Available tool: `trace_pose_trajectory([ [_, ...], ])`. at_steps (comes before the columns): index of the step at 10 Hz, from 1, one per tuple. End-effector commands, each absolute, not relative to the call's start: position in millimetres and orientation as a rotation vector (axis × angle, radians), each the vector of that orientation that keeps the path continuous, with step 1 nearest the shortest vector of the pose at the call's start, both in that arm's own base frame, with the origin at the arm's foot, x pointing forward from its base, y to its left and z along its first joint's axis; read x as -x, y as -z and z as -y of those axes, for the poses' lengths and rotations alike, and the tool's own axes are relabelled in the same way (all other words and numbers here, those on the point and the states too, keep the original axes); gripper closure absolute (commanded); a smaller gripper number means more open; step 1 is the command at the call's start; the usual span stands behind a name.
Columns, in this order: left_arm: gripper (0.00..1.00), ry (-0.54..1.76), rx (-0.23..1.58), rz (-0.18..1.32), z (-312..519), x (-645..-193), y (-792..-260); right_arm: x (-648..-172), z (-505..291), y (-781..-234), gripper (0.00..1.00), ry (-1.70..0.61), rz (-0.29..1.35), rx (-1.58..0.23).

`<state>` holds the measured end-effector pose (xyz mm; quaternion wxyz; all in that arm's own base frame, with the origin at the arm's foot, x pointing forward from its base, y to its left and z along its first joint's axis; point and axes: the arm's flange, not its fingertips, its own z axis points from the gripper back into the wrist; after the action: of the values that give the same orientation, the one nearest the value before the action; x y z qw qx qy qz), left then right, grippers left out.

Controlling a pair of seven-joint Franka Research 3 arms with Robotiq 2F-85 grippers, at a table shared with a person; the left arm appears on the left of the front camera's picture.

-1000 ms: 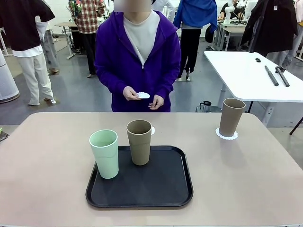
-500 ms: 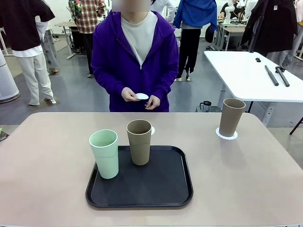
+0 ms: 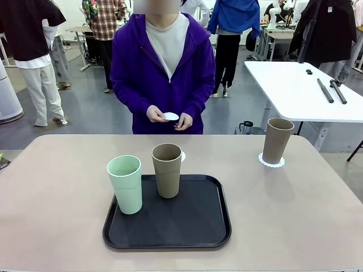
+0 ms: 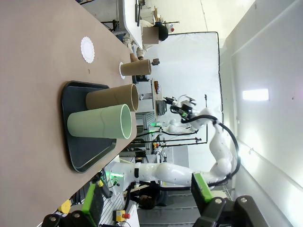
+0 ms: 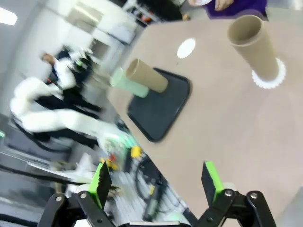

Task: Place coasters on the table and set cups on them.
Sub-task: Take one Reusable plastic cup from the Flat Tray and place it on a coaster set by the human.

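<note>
Got left gripper [image 4: 147,198] and right gripper [image 5: 156,184] both spread wide, gripping nothing. Spotted tan cup [image 3: 278,140] on a coaster [image 3: 264,161], another coaster [image 3: 171,116] in person's hands [image 3: 156,113].

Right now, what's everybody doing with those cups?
A person's hand holds a white coaster at the table's far side. One tan cup stands on a second coaster; a third coaster lies bare. The mint cup and other tan cup stand on the black tray. The left gripper and right gripper are open, holding nothing.
</note>
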<state>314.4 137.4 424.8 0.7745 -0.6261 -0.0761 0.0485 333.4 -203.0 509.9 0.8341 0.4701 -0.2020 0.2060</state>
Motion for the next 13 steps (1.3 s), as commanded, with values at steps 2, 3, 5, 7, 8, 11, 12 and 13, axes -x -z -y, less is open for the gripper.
trace_pose_trajectory([
  [2, 0.00, -0.104, 1.366, 0.177, -137, -315, -426, -335, 86, -577, 0.00, -0.785, 0.403, -0.528],
  [3, 0.00, -0.104, 1.366, 0.177, -137, -315, -426, -334, 41, -580, 0.00, -0.864, 0.354, -0.362],
  [5, 0.00, -0.104, 1.366, 0.177, -137, -315, -426, -333, -43, -572, 0.00, -1.014, 0.264, -0.091],
  [7, 0.00, -0.104, 1.366, 0.177, -137, -315, -426, -342, -88, -549, 0.00, -1.120, 0.151, -0.018],
  [8, 0.00, -0.104, 1.366, 0.177, -137, -315, -426, -348, -102, -530, 0.00, -1.150, 0.100, -0.004],
  [11, 0.00, -0.104, 1.366, 0.177, -137, -315, -426, -365, -125, -483, 0.00, -1.154, 0.030, -0.061],
  [12, 0.00, -0.104, 1.366, 0.177, -137, -315, -426, -350, -125, -502, 0.00, -1.185, 0.055, 0.004],
  [13, 0.00, -0.104, 1.366, 0.177, -137, -315, -426, -350, -125, -502, 0.00, -1.185, 0.055, 0.004],
])
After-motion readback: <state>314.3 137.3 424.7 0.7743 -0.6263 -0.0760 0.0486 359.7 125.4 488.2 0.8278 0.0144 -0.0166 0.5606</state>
